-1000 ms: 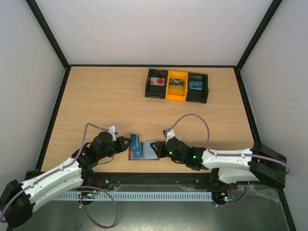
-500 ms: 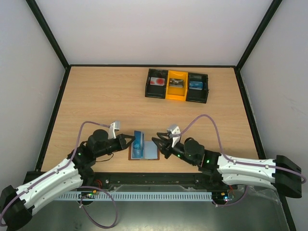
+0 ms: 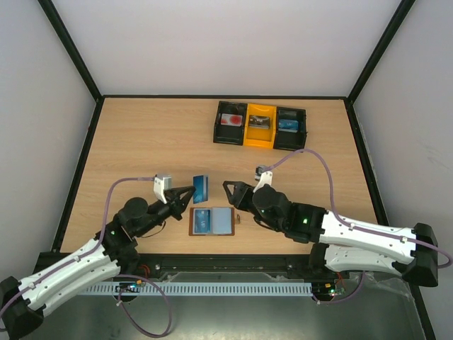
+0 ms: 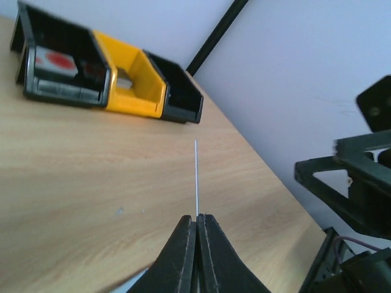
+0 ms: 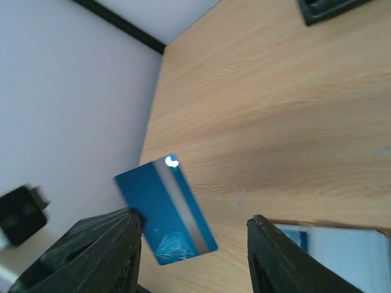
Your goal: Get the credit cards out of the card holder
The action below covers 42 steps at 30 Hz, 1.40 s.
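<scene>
My left gripper (image 3: 190, 193) is shut on a blue credit card (image 3: 202, 187) and holds it up above the table. In the left wrist view the card (image 4: 196, 177) shows edge-on as a thin pale line between the closed fingertips (image 4: 197, 217). The brown card holder (image 3: 211, 222) lies open and flat on the table, with pale blue sleeves showing. My right gripper (image 3: 233, 195) is open and empty, just beyond the holder's right end. In the right wrist view the blue card (image 5: 166, 210) hangs between its spread fingers (image 5: 194, 221), and the holder's corner (image 5: 342, 235) is at the lower right.
A three-compartment black-and-yellow tray (image 3: 260, 144) stands at the back right of the table, with a card in each compartment. It also shows in the left wrist view (image 4: 131, 104). A black frame and white walls surround the table.
My left gripper has pulled the blue card out of the holder and lifted it up and away. My right gripper has let go of the holder and risen off it.
</scene>
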### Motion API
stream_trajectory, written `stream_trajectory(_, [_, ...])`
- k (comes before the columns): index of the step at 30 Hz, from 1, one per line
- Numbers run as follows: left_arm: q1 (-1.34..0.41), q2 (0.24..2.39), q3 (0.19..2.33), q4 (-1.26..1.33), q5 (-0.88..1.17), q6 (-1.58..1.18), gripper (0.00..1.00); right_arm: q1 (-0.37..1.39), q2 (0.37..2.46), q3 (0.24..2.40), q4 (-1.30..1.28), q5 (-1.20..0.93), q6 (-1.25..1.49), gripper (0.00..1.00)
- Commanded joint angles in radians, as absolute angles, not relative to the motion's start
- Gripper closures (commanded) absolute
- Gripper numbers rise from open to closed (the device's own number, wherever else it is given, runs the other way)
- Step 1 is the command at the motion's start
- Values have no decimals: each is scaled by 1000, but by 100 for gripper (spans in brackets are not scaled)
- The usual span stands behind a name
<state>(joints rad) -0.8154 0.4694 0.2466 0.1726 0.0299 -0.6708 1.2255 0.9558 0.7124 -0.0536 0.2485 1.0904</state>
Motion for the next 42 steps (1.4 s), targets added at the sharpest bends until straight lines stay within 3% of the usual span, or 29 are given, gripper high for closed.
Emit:
stream_trajectory(1, [-905,495,261,290,-146,-389,97,1230,931,796,-261,369,1334,51])
stream_trajectory(11, [-1235,730,278,443,-499,-33,97,1231,933,789,-234,296,1451,49])
stream_trajectory(20, [-1424,855,269,608,-685,137,97,1231,995,770,-202,221,1542,52])
stream_trajectory(33, [-1456,934,272,622,-752,166,97,1230,997,670,-126,183,1548,60])
stream_trajectory(42, [-1460,972,269,627,-753,170,97,1230,1002,668,-118,200,1547,60])
